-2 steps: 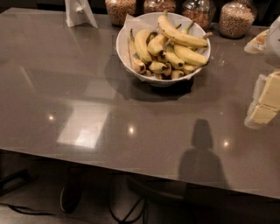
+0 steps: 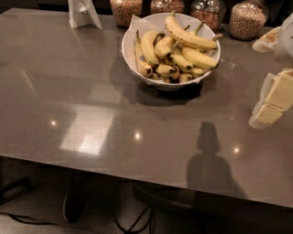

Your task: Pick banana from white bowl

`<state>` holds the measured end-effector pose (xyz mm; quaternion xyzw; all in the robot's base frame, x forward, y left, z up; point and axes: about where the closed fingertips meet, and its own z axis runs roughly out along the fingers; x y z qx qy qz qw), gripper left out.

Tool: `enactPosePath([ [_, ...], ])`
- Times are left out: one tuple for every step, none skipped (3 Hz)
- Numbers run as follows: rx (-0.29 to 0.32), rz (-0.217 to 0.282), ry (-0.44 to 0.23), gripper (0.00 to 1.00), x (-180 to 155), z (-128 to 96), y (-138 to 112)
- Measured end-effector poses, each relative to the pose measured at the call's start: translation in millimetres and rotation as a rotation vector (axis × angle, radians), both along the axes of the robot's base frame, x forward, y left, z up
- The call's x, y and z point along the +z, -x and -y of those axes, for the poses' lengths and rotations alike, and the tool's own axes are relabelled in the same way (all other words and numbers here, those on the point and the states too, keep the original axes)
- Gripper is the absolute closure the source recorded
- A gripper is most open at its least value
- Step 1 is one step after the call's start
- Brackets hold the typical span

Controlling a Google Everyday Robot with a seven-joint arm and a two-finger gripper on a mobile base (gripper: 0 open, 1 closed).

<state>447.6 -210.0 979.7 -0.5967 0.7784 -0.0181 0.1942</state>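
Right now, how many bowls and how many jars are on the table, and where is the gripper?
White bowl, with bananas in it: 1
Glass jars, along the far edge: 4
Total: 5
The gripper is over the right side of the table, away from the bowl.

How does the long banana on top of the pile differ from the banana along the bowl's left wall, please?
The top banana looks longer and slimmer than the left banana. The top banana lies exposed across the pile; the left banana sits tucked against the white bowl. Both are yellow and curved. The end effector hangs at the right edge, clear of the bowl.
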Motion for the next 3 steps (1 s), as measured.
enactPosePath([
  [-0.005, 0.048, -0.116, 0.00, 1.7, -14.4, -28.1],
  [-0.007, 0.100, -0.201, 0.00, 4.0, -30.3, -64.1],
  [0.013, 0.189, -0.249, 0.00, 7.2, -46.2, -100.6],
])
